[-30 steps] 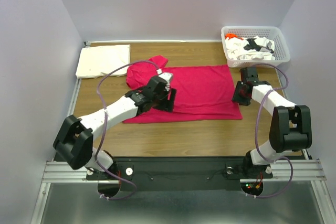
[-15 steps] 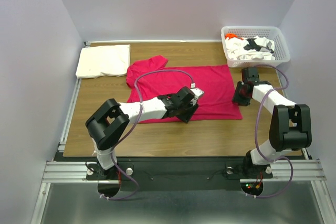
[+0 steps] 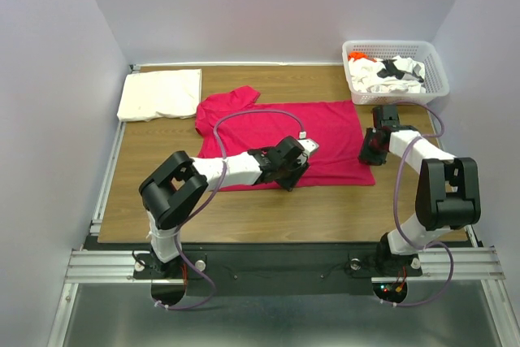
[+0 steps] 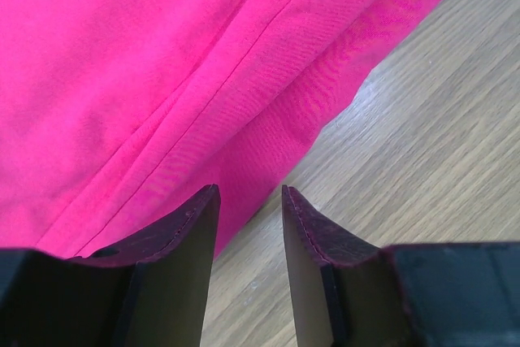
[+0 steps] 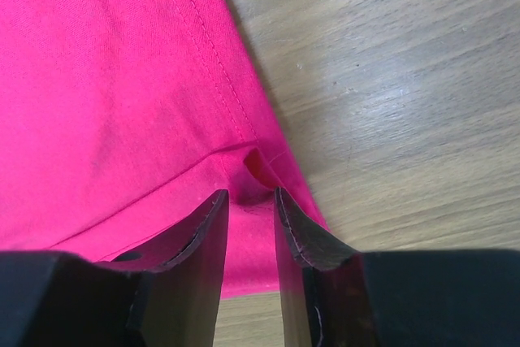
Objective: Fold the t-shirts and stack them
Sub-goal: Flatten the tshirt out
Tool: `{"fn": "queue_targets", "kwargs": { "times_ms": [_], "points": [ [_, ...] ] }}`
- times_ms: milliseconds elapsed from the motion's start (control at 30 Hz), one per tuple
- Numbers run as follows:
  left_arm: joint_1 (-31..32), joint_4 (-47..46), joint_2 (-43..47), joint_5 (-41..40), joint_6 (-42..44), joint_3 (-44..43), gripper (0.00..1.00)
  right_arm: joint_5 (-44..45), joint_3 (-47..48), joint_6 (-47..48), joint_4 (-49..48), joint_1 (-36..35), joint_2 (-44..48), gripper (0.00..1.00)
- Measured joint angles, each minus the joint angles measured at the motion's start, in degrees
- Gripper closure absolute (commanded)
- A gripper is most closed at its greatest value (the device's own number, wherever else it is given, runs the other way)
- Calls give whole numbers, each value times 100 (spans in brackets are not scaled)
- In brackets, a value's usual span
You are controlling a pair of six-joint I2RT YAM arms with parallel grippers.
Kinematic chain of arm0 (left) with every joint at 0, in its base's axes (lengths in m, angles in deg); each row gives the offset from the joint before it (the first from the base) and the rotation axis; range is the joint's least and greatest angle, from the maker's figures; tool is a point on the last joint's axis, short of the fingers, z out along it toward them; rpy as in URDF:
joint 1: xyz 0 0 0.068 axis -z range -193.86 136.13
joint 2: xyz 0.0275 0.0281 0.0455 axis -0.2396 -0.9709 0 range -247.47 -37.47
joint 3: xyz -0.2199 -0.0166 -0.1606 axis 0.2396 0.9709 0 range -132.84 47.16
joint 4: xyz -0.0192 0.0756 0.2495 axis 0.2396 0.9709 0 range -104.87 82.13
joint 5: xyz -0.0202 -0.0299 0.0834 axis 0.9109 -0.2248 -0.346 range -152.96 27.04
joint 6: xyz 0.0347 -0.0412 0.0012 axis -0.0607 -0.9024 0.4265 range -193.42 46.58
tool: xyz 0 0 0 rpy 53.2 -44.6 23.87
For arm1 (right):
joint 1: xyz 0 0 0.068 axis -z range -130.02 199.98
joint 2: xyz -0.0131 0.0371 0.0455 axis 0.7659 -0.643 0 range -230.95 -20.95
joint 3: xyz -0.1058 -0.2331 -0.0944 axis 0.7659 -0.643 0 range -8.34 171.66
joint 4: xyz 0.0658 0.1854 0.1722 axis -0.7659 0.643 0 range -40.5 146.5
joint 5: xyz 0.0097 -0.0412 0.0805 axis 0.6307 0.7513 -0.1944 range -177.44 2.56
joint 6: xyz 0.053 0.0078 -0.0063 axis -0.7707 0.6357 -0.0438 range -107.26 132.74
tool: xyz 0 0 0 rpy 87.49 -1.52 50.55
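Left gripper [image 4: 249, 194] and right gripper [image 5: 249, 195] stand slightly apart astride the magenta t-shirt [image 3: 325, 129] hem; best pinch all layers before lifting.

lab: plain-walled robot bench [image 3: 325, 209]

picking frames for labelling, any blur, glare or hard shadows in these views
Top external: even light, sharp, no glare on the brown wooden table. Left wrist: weave of the bright magenta-red cotton t-shirt crisp, wood pale. Right wrist: hem stitching sharp, narrow shadow beside the shirt edge.
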Motion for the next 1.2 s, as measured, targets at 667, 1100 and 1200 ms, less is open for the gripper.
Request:
{"fn": "queue_targets", "kwargs": {
  "times_ms": [667,1100,1200],
  "points": [
    [4,-254,-295,131,133,-7,57,13,22,-42,-72,0,-188,99],
    [4,-221,-295,179,302,0,57,177,247,-44,-31,376,-188,96],
    [4,-225,-295,186,317,7,57,186,249,-50,4,448,-199,86]
  ]
}}
